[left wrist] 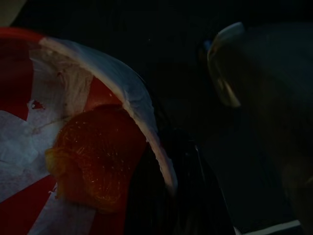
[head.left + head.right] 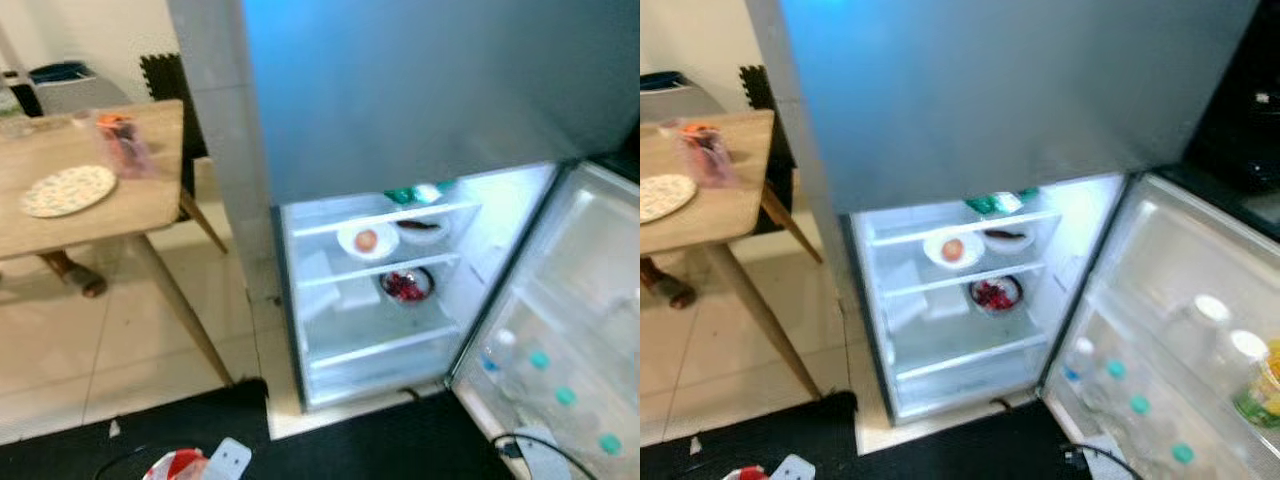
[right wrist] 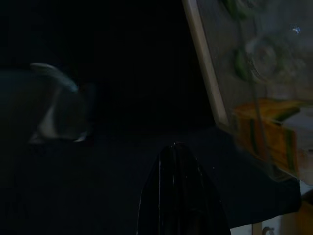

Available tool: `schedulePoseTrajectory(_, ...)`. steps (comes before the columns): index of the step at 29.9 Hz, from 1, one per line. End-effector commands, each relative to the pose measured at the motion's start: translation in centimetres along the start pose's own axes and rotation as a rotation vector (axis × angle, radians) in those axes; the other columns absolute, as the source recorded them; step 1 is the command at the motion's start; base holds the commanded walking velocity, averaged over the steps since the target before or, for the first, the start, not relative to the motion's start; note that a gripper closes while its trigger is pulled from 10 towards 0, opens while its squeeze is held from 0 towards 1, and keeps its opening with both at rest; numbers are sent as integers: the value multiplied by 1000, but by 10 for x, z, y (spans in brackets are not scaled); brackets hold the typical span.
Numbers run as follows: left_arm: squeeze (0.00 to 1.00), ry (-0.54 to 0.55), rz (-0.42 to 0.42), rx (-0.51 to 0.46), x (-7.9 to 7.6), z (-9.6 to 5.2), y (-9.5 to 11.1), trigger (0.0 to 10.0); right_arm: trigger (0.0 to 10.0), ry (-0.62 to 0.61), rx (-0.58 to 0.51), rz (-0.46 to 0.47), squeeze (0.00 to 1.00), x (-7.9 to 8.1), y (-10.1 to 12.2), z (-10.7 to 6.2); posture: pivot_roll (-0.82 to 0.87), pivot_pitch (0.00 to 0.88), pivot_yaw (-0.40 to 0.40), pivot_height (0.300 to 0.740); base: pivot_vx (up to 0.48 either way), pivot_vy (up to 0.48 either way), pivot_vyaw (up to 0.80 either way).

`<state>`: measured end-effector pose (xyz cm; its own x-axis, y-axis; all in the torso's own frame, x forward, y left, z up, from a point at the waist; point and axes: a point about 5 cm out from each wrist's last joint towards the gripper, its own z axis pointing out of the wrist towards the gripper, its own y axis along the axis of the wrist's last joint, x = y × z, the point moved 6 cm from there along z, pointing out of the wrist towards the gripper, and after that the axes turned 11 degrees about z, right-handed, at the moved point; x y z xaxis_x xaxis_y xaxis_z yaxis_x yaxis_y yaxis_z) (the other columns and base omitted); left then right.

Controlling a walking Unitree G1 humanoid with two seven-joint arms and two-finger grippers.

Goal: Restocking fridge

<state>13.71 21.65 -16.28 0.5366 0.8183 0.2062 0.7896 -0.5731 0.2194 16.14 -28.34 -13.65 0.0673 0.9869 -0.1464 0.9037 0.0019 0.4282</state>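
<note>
Fridge (image 2: 400, 120) stands open before us, its door (image 2: 1180, 330) swung right, a plate of fruit (image 2: 366, 240) on a lit shelf. Whether our left gripper (image 1: 98, 161) clamps the orange mesh, we cannot tell.

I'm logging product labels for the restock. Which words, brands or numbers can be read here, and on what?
None can be read.
Green-and-yellow container in the fridge door: print too blurred.
Orange-and-green carton: print too dim.
Teal-capped bottles: no legible label.
</note>
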Motion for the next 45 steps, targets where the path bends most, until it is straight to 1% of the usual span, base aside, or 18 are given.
schedulePoseTrajectory(1,0,-24,3,-8,-9,1,3,10000,10000,-2,-7,2,0,-1,4,0,-38,0,37,740,0,-307,0)
schedulePoseTrajectory(12,0,-18,-1,-24,-9,1,7,10000,10000,1,-14,9,0,-1,6,0,-39,0,42,740,0,0,0)
schedulePoseTrajectory(22,0,-19,14,-26,-9,1,8,10000,10000,5,-11,14,0,0,5,0,-38,0,42,740,0,0,0)
schedulePoseTrajectory(36,0,-36,23,-27,-17,2,8,10000,10000,13,-9,19,0,3,4,1,-41,0,40,740,352,0,0)
schedulePoseTrajectory(43,0,-36,24,-30,-18,2,10,10000,10000,18,-6,24,0,5,3,1,-41,0,41,740,350,0,0)
schedulePoseTrajectory(45,0,-33,25,-31,-17,2,11,10000,10000,20,-4,25,0,6,2,1,-42,0,41,740,0,0,0)
